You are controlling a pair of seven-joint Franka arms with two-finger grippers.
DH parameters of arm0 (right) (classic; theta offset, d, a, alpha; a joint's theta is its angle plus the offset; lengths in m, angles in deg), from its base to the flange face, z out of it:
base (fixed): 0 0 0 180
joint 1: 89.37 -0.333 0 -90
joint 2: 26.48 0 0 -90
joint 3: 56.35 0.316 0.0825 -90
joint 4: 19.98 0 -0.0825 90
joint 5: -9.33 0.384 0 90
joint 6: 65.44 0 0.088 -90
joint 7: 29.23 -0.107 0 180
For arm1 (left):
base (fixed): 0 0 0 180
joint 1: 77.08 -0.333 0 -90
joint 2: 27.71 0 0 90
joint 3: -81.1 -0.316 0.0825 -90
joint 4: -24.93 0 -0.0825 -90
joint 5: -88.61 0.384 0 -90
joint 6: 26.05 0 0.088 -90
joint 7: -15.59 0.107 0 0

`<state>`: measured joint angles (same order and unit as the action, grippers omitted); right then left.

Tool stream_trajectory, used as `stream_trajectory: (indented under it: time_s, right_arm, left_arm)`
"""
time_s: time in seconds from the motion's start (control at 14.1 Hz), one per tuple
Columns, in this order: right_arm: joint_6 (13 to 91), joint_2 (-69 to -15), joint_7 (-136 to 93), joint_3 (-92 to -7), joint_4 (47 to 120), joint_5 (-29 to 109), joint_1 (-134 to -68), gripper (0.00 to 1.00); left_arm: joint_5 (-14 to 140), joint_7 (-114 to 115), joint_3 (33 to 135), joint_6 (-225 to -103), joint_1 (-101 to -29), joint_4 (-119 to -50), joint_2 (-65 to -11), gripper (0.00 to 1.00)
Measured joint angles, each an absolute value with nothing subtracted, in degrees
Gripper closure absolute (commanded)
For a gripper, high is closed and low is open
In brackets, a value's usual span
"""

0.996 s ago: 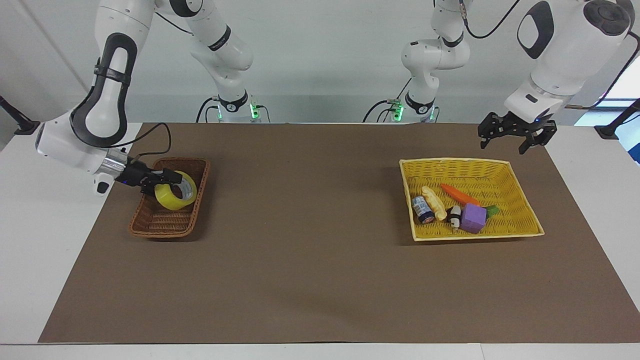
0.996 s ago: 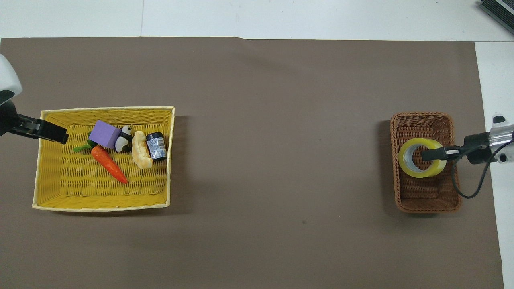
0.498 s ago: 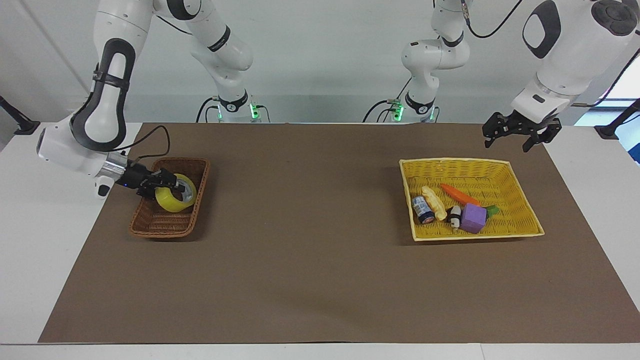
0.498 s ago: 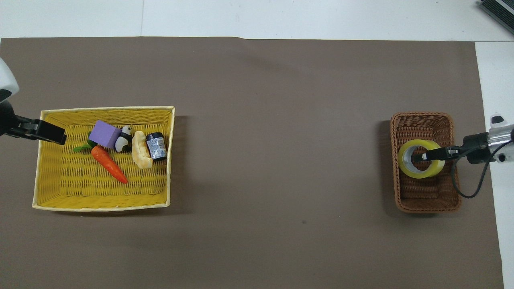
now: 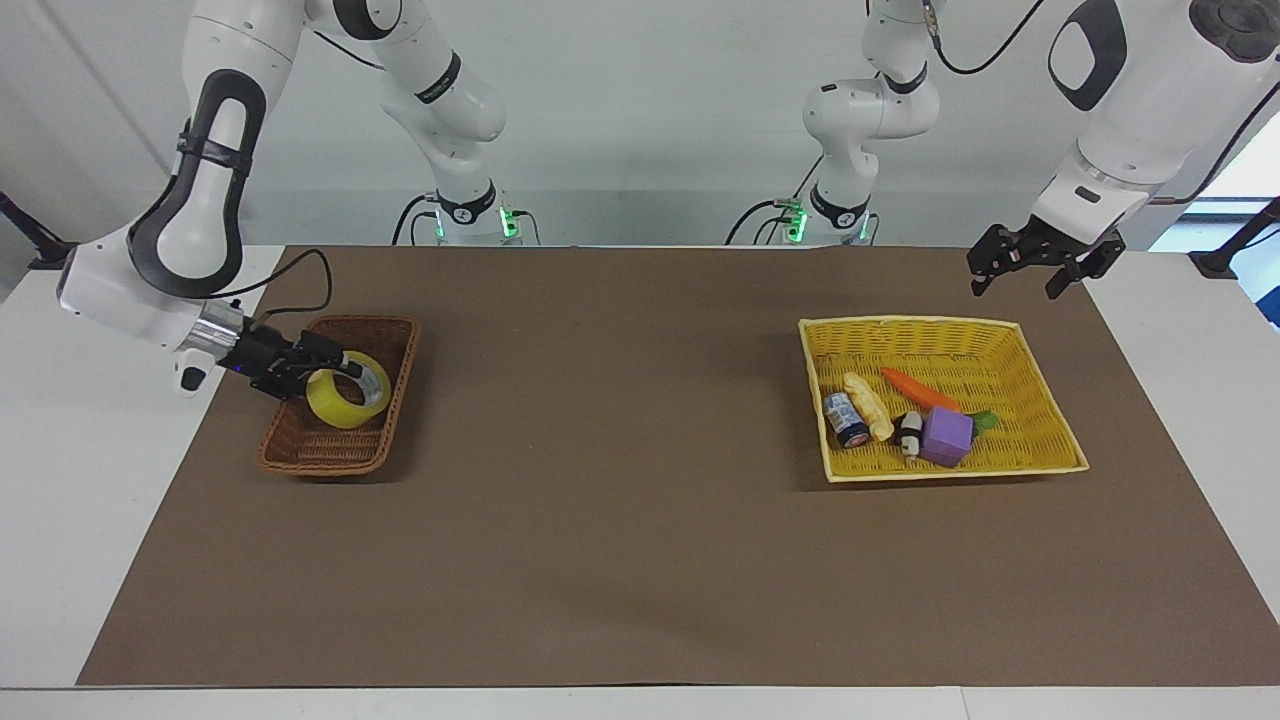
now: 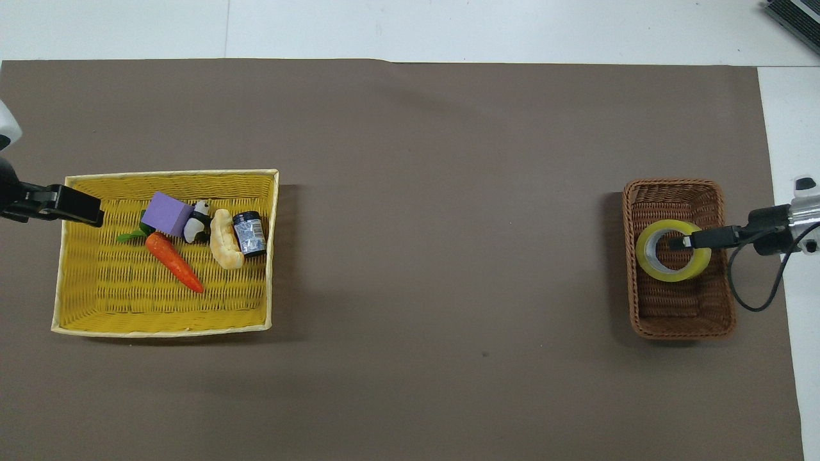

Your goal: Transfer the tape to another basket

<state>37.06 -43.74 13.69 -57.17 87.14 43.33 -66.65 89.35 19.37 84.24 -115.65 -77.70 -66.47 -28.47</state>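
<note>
Wicker of the brown basket (image 5: 325, 452), toward the right arm's end, is cradling the tilted tape (image 5: 345, 402). The right end effector (image 5: 318, 368) is straddling the tape's rim, open and gripping nothing. On withdrawing, a finger inside the core could be snagging it and dragging it out. The left end effector (image 5: 1035, 272), open and empty, is waiting over the yellow basket's (image 5: 950, 322) edge.

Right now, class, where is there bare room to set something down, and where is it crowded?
Widest: the mat between the yellow basket and brown basket. The yellow basket's robot-side half is bare; toys crowd its other half. Tape and right gripper fill the brown basket's middle. Left gripper waits, raised.
</note>
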Motion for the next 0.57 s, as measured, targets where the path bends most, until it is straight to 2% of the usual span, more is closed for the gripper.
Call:
stream_trajectory:
  time_s: [0.28,0.57]
  right_arm:
    - [37.85,-42.83,9.73,-56.93,83.15,40.41,-67.64,0.00]
    - [44.40,-40.38,0.57,-56.29,80.17,30.35,-72.21,0.00]
  left_arm:
    - [89.25,19.01,84.33,-115.40,-77.68,-66.47,-27.93,0.00]
    - [89.25,18.91,84.25,-115.38,-77.70,-66.47,-27.89,0.00]
